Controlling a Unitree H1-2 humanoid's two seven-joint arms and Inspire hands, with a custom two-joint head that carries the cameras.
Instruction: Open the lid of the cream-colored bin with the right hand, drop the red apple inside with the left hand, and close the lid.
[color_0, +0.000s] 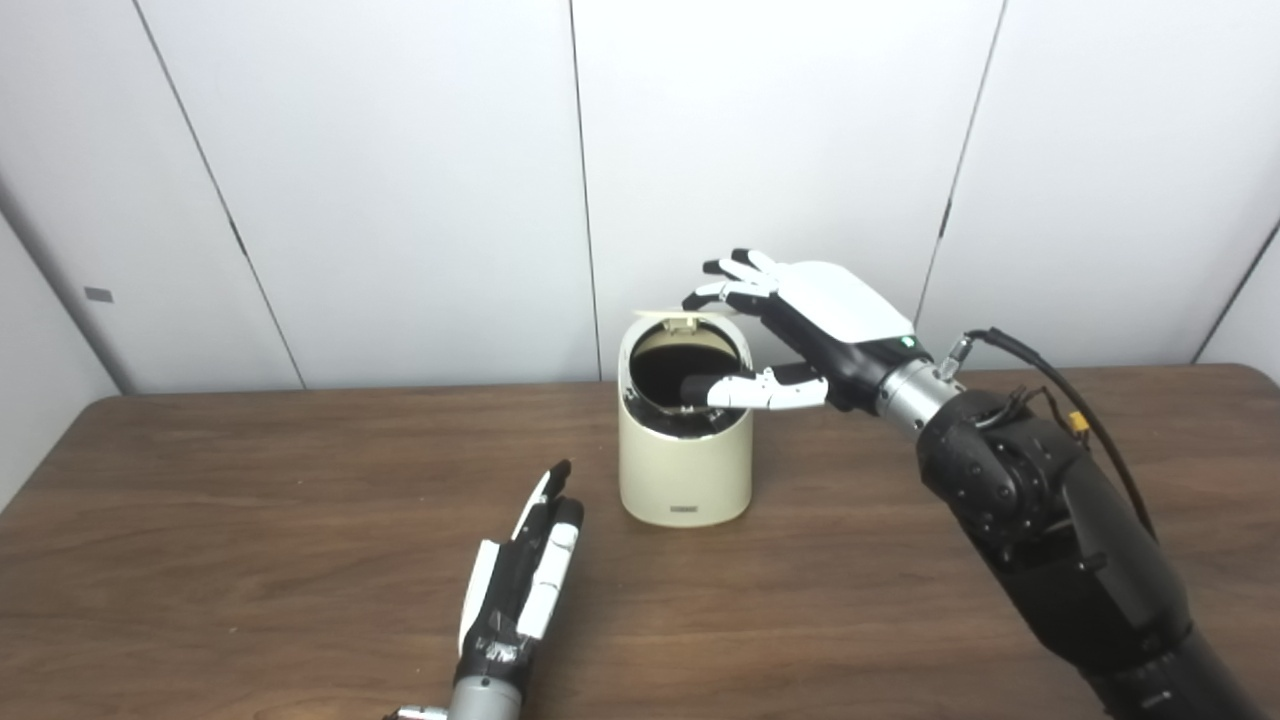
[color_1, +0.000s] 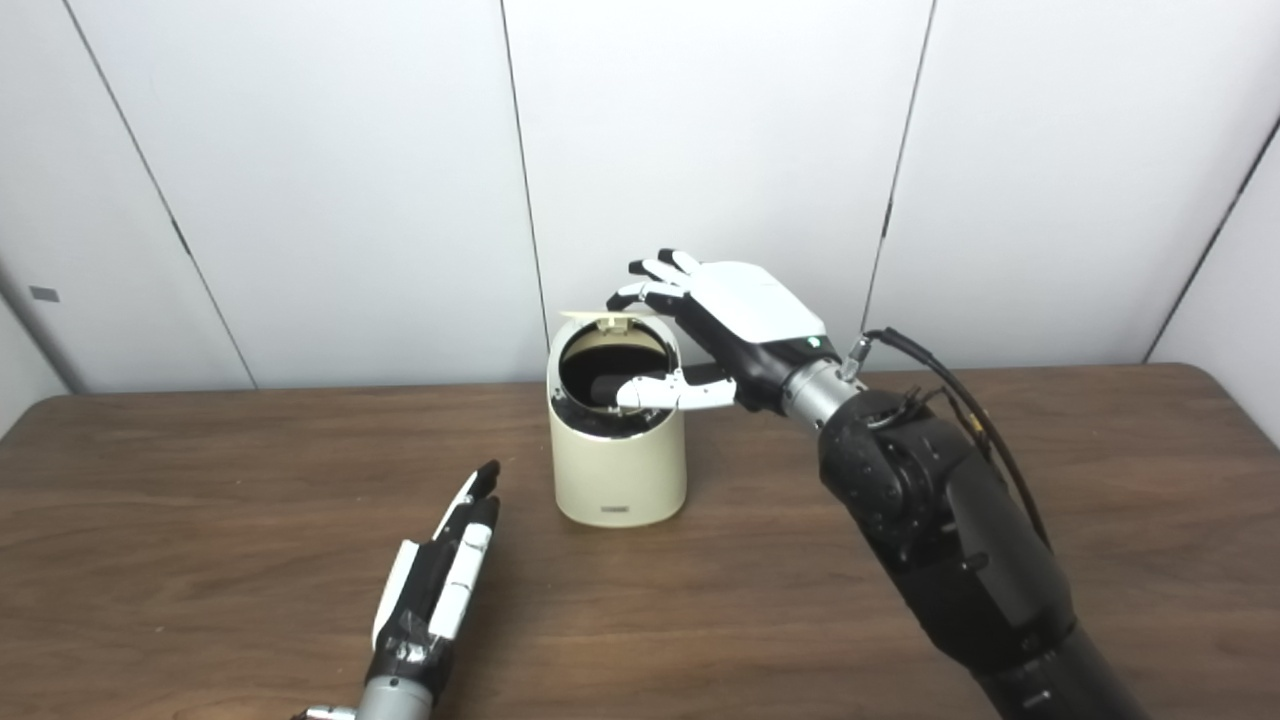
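Observation:
The cream-colored bin (color_0: 686, 460) stands upright at the middle of the table. Its lid (color_0: 682, 318) is tipped up at the back and the dark opening (color_0: 680, 370) shows. My right hand (color_0: 800, 320) is over the bin's top right, fingers spread. Its fingertips (color_0: 712, 293) touch the raised lid's edge and its thumb (color_0: 745, 392) reaches across the opening. My left hand (color_0: 525, 570) is raised above the table in front and left of the bin, fingers straight, holding nothing. No red apple is in view, and the bin's inside is too dark to see into.
The brown wooden table (color_0: 250, 520) reaches to white wall panels (color_0: 400, 180) behind. My right forearm (color_0: 1050, 530) with a black cable crosses the table's right side.

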